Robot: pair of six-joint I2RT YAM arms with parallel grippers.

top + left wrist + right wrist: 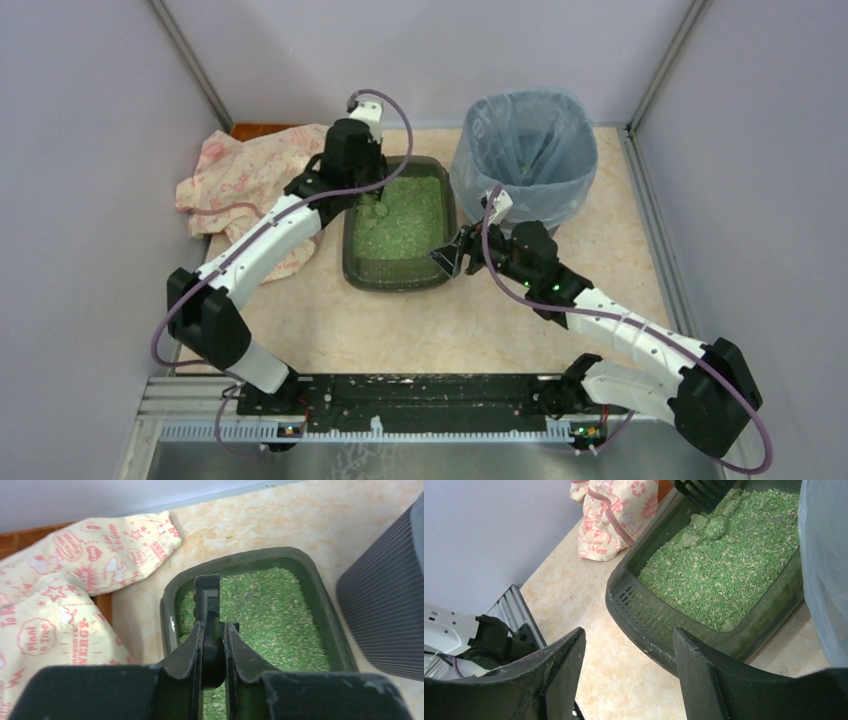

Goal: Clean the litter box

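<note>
The litter box (pixel 352 262) is a shallow dark grey-green tray of green litter (pixel 400 225), also in the left wrist view (pixel 320 597) and right wrist view (pixel 639 612). My left gripper (pixel 362 180) hangs over its far left corner, shut on the handle of a black slotted scoop (pixel 209 615). The scoop head (pixel 701 491) rests at the litter by a few green clumps (pixel 711 526). My right gripper (pixel 447 258) is open and empty beside the box's near right corner, with nothing between its fingers (pixel 566 670).
A round bin lined with a blue-grey bag (pixel 525 150) stands right of the box, close to my right arm. A cream patterned cloth (pixel 245 175) lies to the left under my left arm. Walls close in on three sides.
</note>
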